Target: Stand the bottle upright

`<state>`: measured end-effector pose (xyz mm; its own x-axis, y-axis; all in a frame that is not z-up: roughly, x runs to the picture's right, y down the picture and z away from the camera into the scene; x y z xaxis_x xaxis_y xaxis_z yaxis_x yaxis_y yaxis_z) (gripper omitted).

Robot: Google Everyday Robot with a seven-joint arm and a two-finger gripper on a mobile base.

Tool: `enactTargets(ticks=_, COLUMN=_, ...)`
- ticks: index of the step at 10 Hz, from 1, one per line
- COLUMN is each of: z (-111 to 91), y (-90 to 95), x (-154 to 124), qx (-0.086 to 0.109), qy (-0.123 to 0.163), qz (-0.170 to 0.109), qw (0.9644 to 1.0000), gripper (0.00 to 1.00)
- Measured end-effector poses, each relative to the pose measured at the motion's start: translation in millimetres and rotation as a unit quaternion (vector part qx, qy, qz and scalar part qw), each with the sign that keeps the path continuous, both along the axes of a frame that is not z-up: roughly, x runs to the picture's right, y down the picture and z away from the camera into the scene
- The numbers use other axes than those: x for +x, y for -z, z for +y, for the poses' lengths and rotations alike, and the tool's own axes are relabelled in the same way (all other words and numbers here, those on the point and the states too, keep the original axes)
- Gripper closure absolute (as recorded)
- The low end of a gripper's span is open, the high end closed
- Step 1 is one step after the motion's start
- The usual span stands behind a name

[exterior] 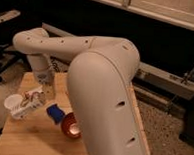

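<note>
My gripper (37,95) hangs from the white arm's wrist (42,73) over the left part of the wooden table (31,137). Right under it is the white bottle (31,102) with dark marks, tilted and close against the white paper cup (12,104) on its left. The gripper is at the bottle's upper right end. I cannot tell whether it touches or holds the bottle.
A blue object (53,113) and a reddish-copper bowl (71,125) lie on the table just right of the bottle. My bulky white arm (102,87) covers the table's right half. An office chair base (3,68) stands on the floor at left, and a dark counter front with a metal rail (160,76) is behind.
</note>
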<state>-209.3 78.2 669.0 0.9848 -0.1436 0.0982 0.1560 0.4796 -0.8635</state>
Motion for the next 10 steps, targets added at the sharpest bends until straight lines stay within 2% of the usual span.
enactTargets(ticks=1, z=-2, y=-0.8, x=-5, qx=-0.018, qy=-0.043, qz=-0.01, qw=0.9989, gripper=0.88)
enactTargets(ticks=2, z=-6, y=-2.9, x=-9, qx=-0.035, qy=-0.09, qz=-0.019, qw=0.9952, gripper=0.88)
enactTargets(ticks=4, z=-19, y=-8.8, x=-10, qx=-0.06, qy=-0.185, qz=-0.03, qw=0.9804, gripper=0.88)
enactTargets(ticks=5, z=-21, y=-9.1, x=-11, qx=-0.064, qy=-0.198, qz=-0.033, qw=0.9776, gripper=0.88)
enactTargets(ticks=10, z=-20, y=-8.1, x=-15, qx=-0.064, qy=-0.197, qz=-0.035, qw=0.9776, gripper=0.88)
